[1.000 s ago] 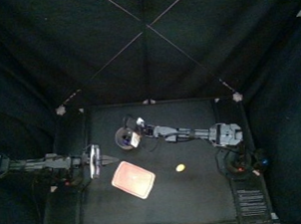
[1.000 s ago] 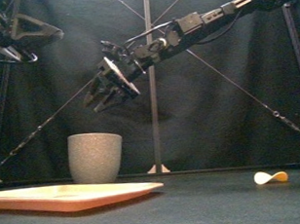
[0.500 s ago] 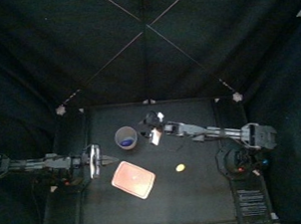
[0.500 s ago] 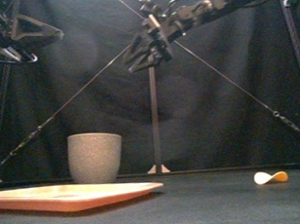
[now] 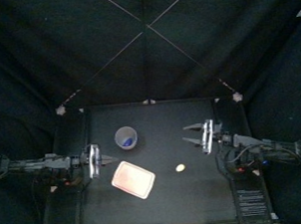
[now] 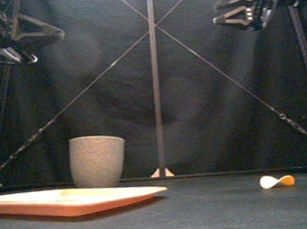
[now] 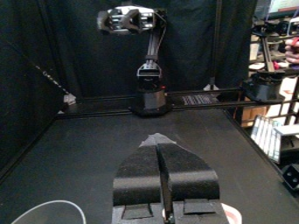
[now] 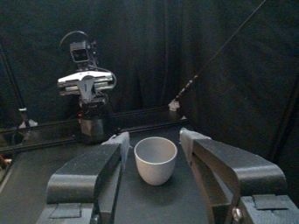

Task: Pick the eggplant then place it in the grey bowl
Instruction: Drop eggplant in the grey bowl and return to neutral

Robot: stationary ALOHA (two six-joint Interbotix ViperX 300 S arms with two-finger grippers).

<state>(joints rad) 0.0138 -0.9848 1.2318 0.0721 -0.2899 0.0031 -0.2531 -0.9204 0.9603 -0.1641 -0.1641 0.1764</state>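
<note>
A tall grey speckled cup (image 5: 126,137) stands upright at the table's back left, also seen in the front view (image 6: 98,161). A purple eggplant shows in the top view, lying inside the cup. My right gripper (image 5: 191,138) hangs high over the table's right half, right of the cup and apart from it. Its jaws are open and empty, and in the right wrist view (image 8: 156,138) they frame the distant cup (image 8: 156,161). My left gripper (image 7: 162,147) rests shut at the table's left (image 5: 100,163), holding nothing.
A flat pink tray (image 5: 134,179) lies in front of the cup, near the front edge (image 6: 69,199). A small pale yellow toy (image 5: 180,168) lies right of the tray, below the right gripper, and shows at the front view's right (image 6: 277,181).
The right arm has drawn back from above the cup to the right side and risen. The left arm, cup, tray and yellow toy have not moved.
</note>
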